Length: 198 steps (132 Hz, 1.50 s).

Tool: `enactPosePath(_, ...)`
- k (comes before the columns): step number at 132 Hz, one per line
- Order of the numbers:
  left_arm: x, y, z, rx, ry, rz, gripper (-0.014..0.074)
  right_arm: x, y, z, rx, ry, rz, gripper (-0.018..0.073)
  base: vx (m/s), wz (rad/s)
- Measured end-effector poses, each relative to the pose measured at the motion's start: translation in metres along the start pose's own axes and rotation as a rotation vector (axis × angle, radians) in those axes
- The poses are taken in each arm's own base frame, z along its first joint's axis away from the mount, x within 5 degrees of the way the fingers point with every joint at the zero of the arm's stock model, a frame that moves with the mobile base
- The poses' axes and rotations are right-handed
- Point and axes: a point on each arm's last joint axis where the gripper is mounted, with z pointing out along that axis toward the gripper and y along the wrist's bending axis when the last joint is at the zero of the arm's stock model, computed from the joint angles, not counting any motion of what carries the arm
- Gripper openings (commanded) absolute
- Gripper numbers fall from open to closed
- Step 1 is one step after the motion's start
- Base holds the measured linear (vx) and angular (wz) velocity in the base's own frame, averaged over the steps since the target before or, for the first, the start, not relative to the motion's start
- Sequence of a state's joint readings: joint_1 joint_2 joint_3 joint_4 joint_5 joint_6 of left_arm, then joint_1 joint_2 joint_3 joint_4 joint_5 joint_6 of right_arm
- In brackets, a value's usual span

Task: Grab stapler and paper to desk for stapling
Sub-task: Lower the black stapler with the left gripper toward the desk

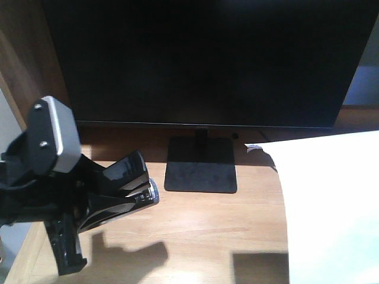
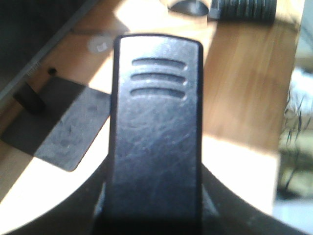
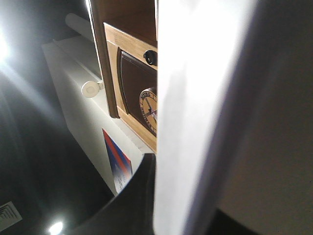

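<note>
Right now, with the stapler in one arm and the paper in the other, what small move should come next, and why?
Probably lower the stapler onto the desk in front of the monitor stand. The left fingers grip it above the wood, judging by its shadow, and the paper hangs alongside, not yet laid down.

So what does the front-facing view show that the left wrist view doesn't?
Front-facing only: the plain white paper sheet at right. Left wrist only: three grooves atop the small black stapler, and a dark ribbed object at the frame's top. Both: the stapler, the flat black monitor stand base, the light wood-grain desk.
</note>
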State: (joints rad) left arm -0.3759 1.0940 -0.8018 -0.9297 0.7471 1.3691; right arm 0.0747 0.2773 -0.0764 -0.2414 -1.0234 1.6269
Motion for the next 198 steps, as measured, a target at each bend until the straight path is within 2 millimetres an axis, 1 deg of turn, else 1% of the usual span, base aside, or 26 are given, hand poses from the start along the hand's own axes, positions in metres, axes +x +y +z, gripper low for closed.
enactPosePath(13, 0.01, 0.01, 0.01, 0.036, 0.029, 0.027, -0.0006, 0.0, 0.0, 0.0, 0.0, 0.0, 0.0, -0.0006, 0.0, 0.0)
enactPosePath(30, 0.027, 0.023, 0.024, 0.125, 0.063, 0.074, -0.0006, 0.0, 0.0, 0.0, 0.0, 0.0, 0.0, -0.0006, 0.0, 0.0)
enactPosePath(51, 0.042, 0.033, 0.036, 0.199, 0.074, 0.129, -0.0006, 0.0, 0.0, 0.0, 0.0, 0.0, 0.0, -0.0006, 0.0, 0.0)
enactPosePath(70, 0.056, 0.04, 0.051, 0.26, 0.085, 0.158, -0.0006, 0.0, 0.0, 0.0, 0.0, 0.0, 0.0, -0.0006, 0.0, 0.0)
enactPosePath(116, 0.088, 0.049, 0.087, 0.367, 0.125, 0.141, -0.0006, 0.0, 0.0, 0.0, 0.0, 0.0, 0.0, -0.0006, 0.0, 0.0)
enactPosePath(159, 0.113, 0.052, 0.112, 0.421, 0.135, 0.107, -0.0006, 0.0, 0.0, 0.0, 0.0, 0.0, 0.0, -0.0006, 0.0, 0.0)
enactPosePath(198, 0.137, 0.054, 0.136, 0.439, 0.166, -0.009, -0.0006, 0.0, 0.0, 0.0, 0.0, 0.0, 0.0, -0.0006, 0.0, 0.0)
